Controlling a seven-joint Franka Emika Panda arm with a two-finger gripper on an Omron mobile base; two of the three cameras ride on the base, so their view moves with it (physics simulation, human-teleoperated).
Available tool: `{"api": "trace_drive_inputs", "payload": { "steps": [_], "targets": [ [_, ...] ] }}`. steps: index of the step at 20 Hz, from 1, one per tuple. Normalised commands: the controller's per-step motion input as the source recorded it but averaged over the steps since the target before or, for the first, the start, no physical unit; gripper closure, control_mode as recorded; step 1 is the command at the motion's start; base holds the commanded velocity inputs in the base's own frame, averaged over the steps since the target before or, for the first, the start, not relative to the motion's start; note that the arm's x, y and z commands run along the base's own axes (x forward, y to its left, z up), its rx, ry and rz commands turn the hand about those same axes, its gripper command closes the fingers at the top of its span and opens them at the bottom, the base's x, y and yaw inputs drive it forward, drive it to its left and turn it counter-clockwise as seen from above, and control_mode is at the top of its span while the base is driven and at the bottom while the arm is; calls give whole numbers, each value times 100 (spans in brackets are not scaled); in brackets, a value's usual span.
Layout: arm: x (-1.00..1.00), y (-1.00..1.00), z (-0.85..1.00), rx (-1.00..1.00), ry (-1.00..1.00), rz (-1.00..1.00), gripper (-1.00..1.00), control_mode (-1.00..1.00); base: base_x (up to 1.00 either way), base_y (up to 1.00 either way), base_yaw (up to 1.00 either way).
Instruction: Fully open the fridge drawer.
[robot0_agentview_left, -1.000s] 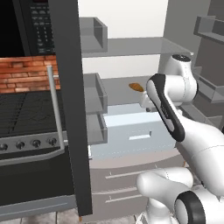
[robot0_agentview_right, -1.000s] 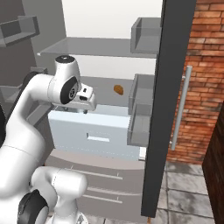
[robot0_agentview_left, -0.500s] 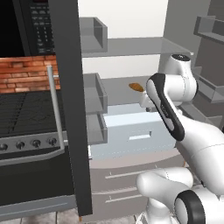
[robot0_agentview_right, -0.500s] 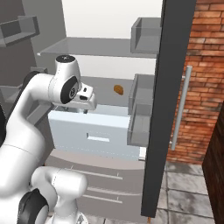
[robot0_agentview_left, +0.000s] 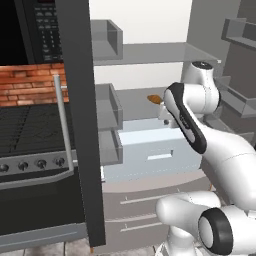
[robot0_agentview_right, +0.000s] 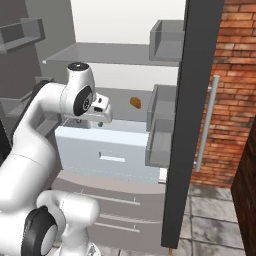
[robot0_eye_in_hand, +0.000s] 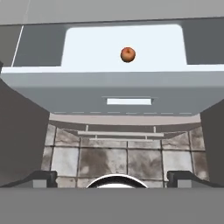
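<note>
Hand view, near to far: the two dark fingertips (robot0_eye_in_hand: 42, 178) of the gripper (robot0_eye_in_hand: 112, 178) sit at the lower corners of the frame, spread wide with nothing between them. Beyond them lie the beige-grey lower drawers (robot0_eye_in_hand: 120, 131) over the tiled floor (robot0_eye_in_hand: 105, 159). Across mid-frame stands the fridge drawer (robot0_eye_in_hand: 127, 94), pulled partly out, its white handle slot (robot0_eye_in_hand: 129, 101) at centre. Farther, in the upper centre, a small orange-red fruit (robot0_eye_in_hand: 127, 54) rests inside the drawer. Right base view: the gripper (robot0_agentview_right: 102, 114) hovers above the drawer (robot0_agentview_right: 112, 155), left of the door bins (robot0_agentview_right: 160, 130).
</note>
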Motion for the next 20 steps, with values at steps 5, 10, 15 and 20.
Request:
{"api": "trace_drive_inputs", "payload": {
  "steps": [5,10,15,20],
  "targets": [
    [53,0,-13,0,0,0,-100,-100,0,0,0],
    [50,0,-31,-3,0,0,-100,-100,0,0,0],
    [25,0,-40,-1,0,0,-100,-100,0,0,0],
    [28,0,-47,-1,0,0,-100,-100,0,0,0]
  ]
}}
